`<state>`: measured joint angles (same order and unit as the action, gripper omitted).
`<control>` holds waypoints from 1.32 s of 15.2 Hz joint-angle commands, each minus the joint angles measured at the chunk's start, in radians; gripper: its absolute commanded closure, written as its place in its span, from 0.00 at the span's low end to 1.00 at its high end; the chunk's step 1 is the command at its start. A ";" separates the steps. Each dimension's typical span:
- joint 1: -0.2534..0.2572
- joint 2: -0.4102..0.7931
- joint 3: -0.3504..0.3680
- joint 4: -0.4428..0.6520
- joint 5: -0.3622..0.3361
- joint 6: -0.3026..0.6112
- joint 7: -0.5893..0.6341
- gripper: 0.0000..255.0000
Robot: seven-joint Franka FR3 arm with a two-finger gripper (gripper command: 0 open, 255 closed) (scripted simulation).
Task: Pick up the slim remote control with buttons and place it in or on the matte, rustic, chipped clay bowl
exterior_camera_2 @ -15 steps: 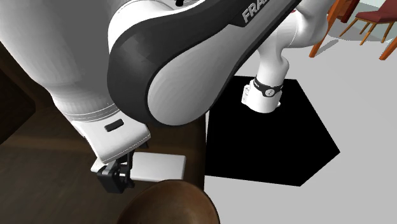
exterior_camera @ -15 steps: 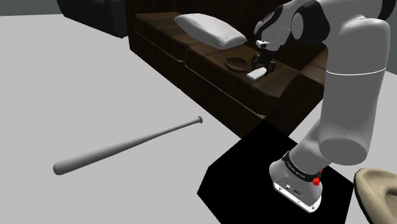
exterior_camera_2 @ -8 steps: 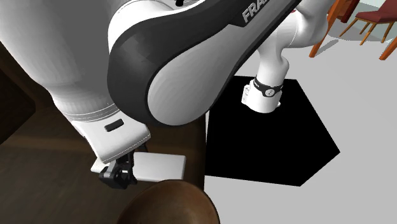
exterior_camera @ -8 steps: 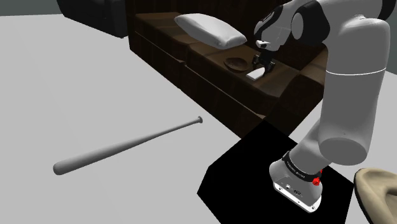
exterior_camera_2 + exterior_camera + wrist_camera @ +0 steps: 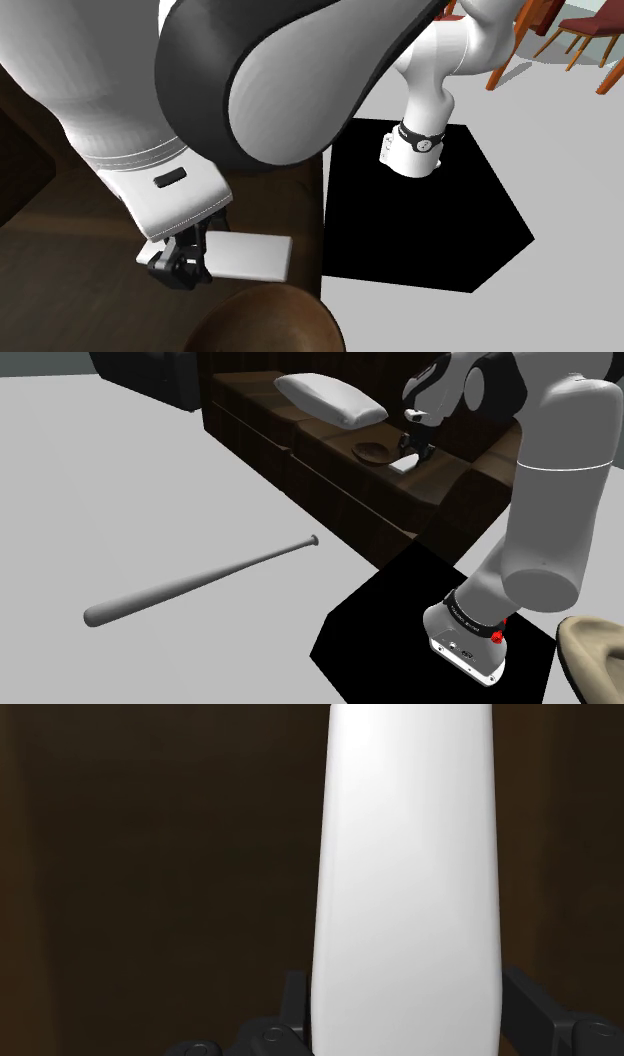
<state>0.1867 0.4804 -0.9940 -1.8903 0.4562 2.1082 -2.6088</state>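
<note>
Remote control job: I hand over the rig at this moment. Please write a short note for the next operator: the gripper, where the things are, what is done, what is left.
Gripper: jaws shut on one end of the plain white remote.
Remote: over the dark brown sofa seat, close beside the brown bowl. I cannot tell whether it is off the seat.
Bowl: on the seat, nothing seen in it.
Done: the grasp.
Left: lift, carry over the bowl, lower and release.
</note>
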 commanded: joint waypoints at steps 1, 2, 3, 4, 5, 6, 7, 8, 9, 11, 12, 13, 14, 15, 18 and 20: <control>0.005 -0.011 -0.010 0.014 -0.013 -0.021 0.008 1.00; 0.009 -0.018 -0.016 0.019 -0.021 -0.030 0.012 1.00; 0.013 -0.024 -0.022 0.024 -0.028 -0.040 0.017 1.00; 0.017 -0.031 -0.028 0.030 -0.035 -0.050 0.021 1.00; 0.021 -0.038 -0.033 0.036 -0.042 -0.060 0.025 1.00; 0.025 -0.044 -0.039 0.042 -0.049 -0.070 0.030 1.00; 0.029 -0.051 -0.044 0.048 -0.056 -0.081 0.034 1.00; 0.032 -0.057 -0.049 0.055 -0.063 -0.091 0.038 1.00; 0.036 -0.063 -0.054 0.062 -0.069 -0.101 0.042 1.00; 0.042 -0.074 -0.063 0.076 -0.082 -0.123 0.050 1.00; 0.045 -0.080 -0.067 0.084 -0.088 -0.133 0.054 1.00; 0.048 -0.085 -0.072 0.092 -0.094 -0.144 0.058 1.00; 0.050 -0.090 -0.075 0.100 -0.100 -0.155 0.061 1.00; 0.052 -0.095 -0.079 0.108 -0.105 -0.166 0.065 1.00; 0.058 -0.109 -0.089 0.135 -0.121 -0.200 0.074 1.00; 0.071 -0.105 -0.084 0.147 -0.119 -0.209 0.095 1.00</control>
<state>0.2521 0.3712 -1.0820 -1.7529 0.3353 1.9061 -2.5243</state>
